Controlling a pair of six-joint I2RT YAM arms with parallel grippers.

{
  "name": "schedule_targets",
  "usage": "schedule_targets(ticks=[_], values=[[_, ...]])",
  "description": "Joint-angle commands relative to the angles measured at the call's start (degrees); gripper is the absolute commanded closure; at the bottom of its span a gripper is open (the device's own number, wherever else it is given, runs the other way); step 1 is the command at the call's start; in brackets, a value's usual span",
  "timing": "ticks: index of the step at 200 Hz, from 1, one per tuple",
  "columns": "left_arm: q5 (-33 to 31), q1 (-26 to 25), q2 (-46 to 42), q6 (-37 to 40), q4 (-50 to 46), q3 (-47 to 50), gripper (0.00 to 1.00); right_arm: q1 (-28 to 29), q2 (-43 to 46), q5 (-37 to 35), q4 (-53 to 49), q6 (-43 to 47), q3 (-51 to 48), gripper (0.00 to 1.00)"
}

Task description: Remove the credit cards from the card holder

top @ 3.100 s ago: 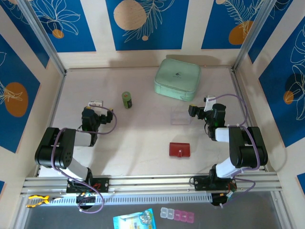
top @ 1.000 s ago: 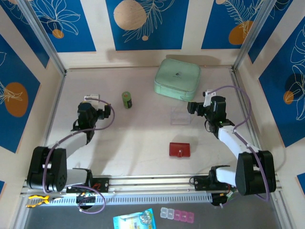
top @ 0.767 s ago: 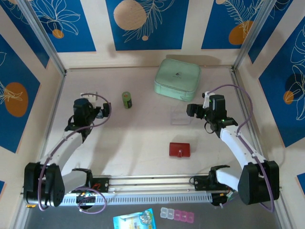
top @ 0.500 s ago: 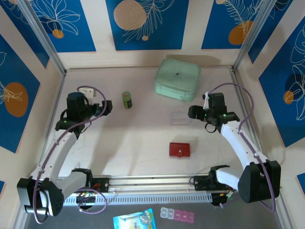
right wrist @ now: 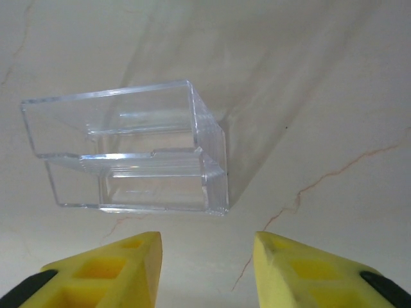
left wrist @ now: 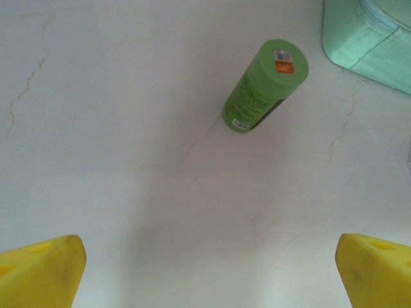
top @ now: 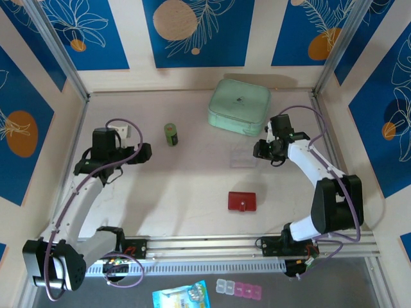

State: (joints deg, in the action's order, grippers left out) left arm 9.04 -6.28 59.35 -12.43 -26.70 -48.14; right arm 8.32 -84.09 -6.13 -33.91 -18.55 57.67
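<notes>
The card holder [top: 242, 201] is a small red wallet lying shut and flat on the table, in front of and between both arms. The credit cards are hidden. My left gripper [top: 142, 153] hovers at the left, well away from the wallet, pointing toward a green bottle [top: 171, 134]. Its yellow fingers [left wrist: 42, 273] sit wide apart, open, with bare table between them. My right gripper [top: 259, 149] is behind the wallet, beside a clear plastic box [top: 243, 156]. Its fingers [right wrist: 112, 269] stand partly apart, open, with nothing between them, just short of the box [right wrist: 128, 157].
A large mint-green case [top: 238, 106] lies at the back, and its corner [left wrist: 366, 35] shows past the bottle [left wrist: 264, 86]. Walls and metal rails close in the table on three sides. An aluminium rail [top: 205, 247] runs along the near edge.
My left arm has unfolded and lifted; my right has turned and shifted at about the same height. The right gripper's jaws have narrowed while it stays by the clear box. The wallet has not moved.
</notes>
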Motion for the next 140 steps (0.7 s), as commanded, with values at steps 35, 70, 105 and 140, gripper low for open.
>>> schedule_targets(ticks=[35, 70, 105, 140], values=[[-0.4, -0.2, -0.1, 4.8, -4.1, -1.8, 0.0, 0.5, -6.0, 1.4, 2.3, 1.9, 2.6, 0.64], [-1.6, -0.1, 0.7, 6.6, -4.4, -1.8, 0.0, 0.6, -9.4, 1.8, 3.5, 1.9, 3.6, 0.67], [-1.7, -0.1, 0.7, 7.1, -3.9, -1.4, 0.0, 1.0, -11.6, 1.8, 4.3, 2.4, 4.6, 0.69], [-2.7, -0.1, 0.5, 7.3, -4.2, -1.3, 0.0, 1.5, -13.5, 2.1, 4.8, 3.0, 5.4, 0.74]])
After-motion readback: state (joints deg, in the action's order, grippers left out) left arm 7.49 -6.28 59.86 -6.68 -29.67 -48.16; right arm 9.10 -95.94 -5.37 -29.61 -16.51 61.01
